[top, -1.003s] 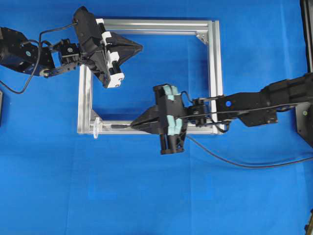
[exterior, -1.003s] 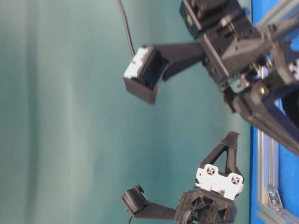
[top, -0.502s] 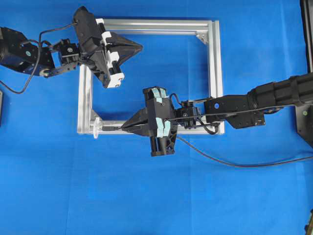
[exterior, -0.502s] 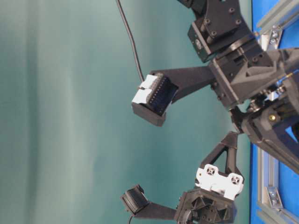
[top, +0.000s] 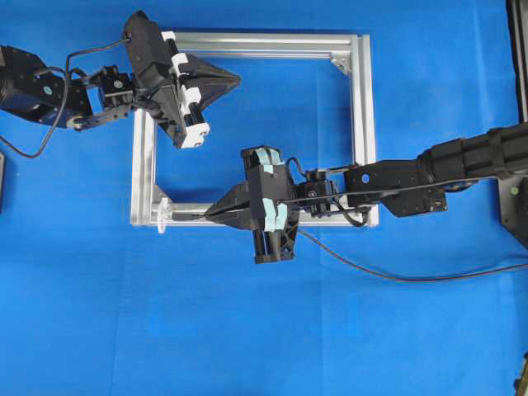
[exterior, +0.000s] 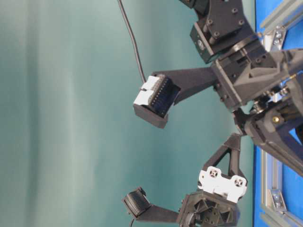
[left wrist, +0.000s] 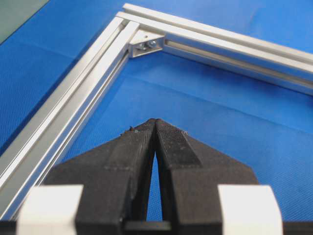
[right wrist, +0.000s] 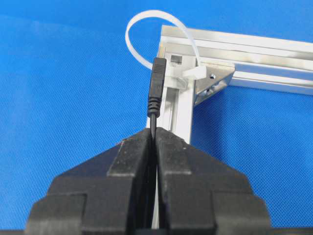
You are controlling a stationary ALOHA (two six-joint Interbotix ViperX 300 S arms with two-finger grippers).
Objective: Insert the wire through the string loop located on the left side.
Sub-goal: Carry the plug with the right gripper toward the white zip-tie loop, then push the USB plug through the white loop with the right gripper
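**Plug tip aimed at the loop on the frame's corner**

Only the right wrist view showed the detail: the right gripper point(right wrist: 155, 134) had its jaws pressed together on the wire point(right wrist: 156, 93), whose plug stood out past the fingertips, its long axis in line with the gripper and its tip pointing at the string loop point(right wrist: 146, 29). The tip overlapped the loop's lower part there, but whether it had entered could not be told. The loop was tied at a corner of the aluminium frame point(right wrist: 254, 54).

From overhead, the wire point(top: 186, 214) lay along the frame's point(top: 360, 124) bottom rail, pointing left to the string loop point(top: 161, 216) at the bottom-left corner, the right gripper point(top: 210, 213) just right of it. The wire's slack trailed off right across the blue table point(top: 247, 330).

The left gripper point(left wrist: 155, 125) was closed on nothing, seen from its wrist above blue cloth inside the frame; overhead it point(top: 235, 80) sat near the top-left corner. The table-level view showed only arm parts and a bit of the frame and blue table
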